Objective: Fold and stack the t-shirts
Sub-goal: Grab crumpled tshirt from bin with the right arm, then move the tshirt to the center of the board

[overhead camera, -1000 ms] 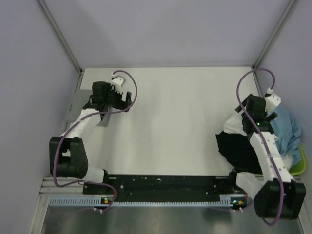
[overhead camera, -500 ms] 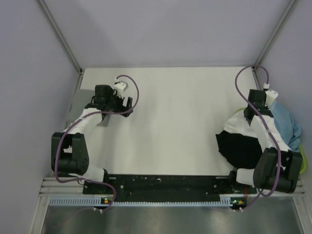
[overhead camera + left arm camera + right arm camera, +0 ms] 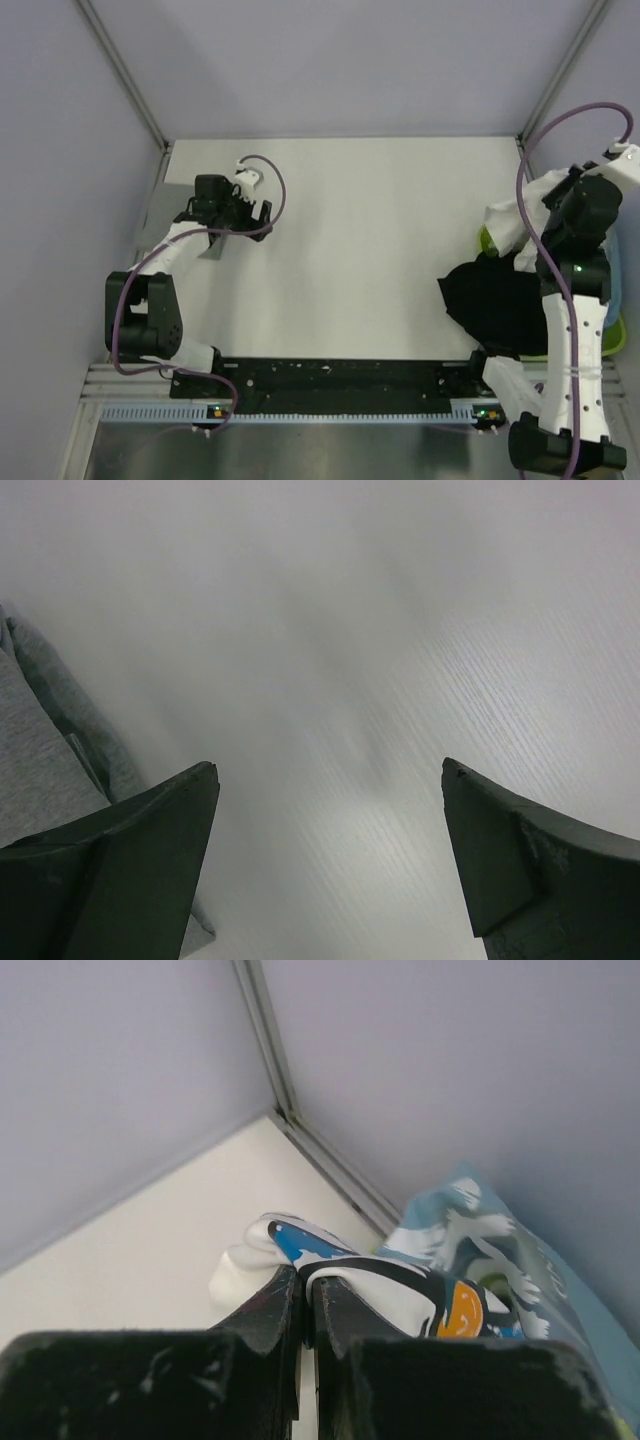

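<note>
My right gripper (image 3: 305, 1282) is shut on a fold of the white t-shirt (image 3: 400, 1295) with blue, black and orange print, and holds it in the air. In the top view this gripper (image 3: 573, 180) is raised at the right table edge, and the white t-shirt (image 3: 505, 222) hangs from it above a crumpled black t-shirt (image 3: 495, 305). My left gripper (image 3: 330, 770) stands open over bare table, with a grey t-shirt (image 3: 40, 765) just left of its left finger. From above, this gripper (image 3: 250, 214) is at the far left, the grey t-shirt (image 3: 212, 247) partly under the arm.
A lime-green tray (image 3: 620, 340) lies under the pile at the right edge, its rim also showing by the hanging cloth. Grey enclosure walls and metal corner posts (image 3: 265, 1040) close in the table. White tabletop (image 3: 360, 250) lies between the two arms.
My right gripper has shut on the white t-shirt and lifted it off the pile as the arm rose. My left arm shifted slightly nearer and stays open.
</note>
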Controlling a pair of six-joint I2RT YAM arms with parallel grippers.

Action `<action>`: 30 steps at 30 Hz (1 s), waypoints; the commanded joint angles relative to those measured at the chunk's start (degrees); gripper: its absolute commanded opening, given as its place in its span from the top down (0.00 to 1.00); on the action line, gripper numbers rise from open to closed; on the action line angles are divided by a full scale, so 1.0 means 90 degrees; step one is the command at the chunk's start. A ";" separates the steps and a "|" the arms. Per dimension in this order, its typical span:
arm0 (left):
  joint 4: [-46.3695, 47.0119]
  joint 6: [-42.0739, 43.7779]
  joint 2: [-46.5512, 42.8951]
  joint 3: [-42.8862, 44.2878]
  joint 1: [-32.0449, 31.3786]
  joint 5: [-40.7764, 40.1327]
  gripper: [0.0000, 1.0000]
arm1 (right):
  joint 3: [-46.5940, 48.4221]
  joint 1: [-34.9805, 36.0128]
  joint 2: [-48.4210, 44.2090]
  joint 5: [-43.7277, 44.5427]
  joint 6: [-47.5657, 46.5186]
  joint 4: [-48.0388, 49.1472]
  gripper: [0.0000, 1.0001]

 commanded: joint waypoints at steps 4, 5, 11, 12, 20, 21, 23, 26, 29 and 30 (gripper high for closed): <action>-0.0013 0.0096 -0.0239 0.0054 0.0006 0.0208 0.04 | 0.1560 0.0013 -0.0624 -0.0711 -0.0878 0.1625 1.00; -0.0013 0.0116 -0.0249 0.0054 0.0006 0.0208 0.04 | 0.1697 0.0013 -0.0653 -0.0808 -0.0957 0.1791 1.00; -0.0013 0.0116 -0.0259 0.0073 0.0006 0.0198 0.04 | 0.2683 0.0013 -0.0215 -0.2990 -0.0930 0.2397 1.00; -0.0013 0.0116 -0.0268 0.0073 0.0006 0.0188 0.04 | 0.2858 0.0013 -0.0069 -0.3519 -0.0774 0.2427 1.00; -0.0043 0.0126 -0.0502 0.0297 0.0181 -0.0581 0.03 | 0.3348 0.1501 0.1367 -0.5811 0.0287 0.3318 1.00; 0.0006 0.0135 -0.0580 0.0317 0.0269 -0.0680 0.03 | 0.3339 0.2338 0.1533 -0.5587 -0.0269 0.3093 1.00; -0.0003 0.0135 -0.0659 0.0443 0.0425 -0.0788 0.03 | 0.3329 0.3378 0.1952 -0.5128 -0.1198 0.2576 1.00; -0.0062 0.0135 -0.0717 0.0658 0.1030 -0.0847 0.02 | 0.3203 0.4278 0.2762 -0.4921 -0.1778 0.1998 1.00; -0.0052 0.0203 -0.0727 0.0795 0.1246 -0.1110 0.02 | 0.2929 0.4990 0.3660 -0.4658 -0.1787 0.2183 1.00; -0.0081 0.0242 -0.0718 0.0854 0.1285 -0.1207 0.02 | 0.2909 0.5302 0.3943 -0.4541 -0.1884 0.2164 1.00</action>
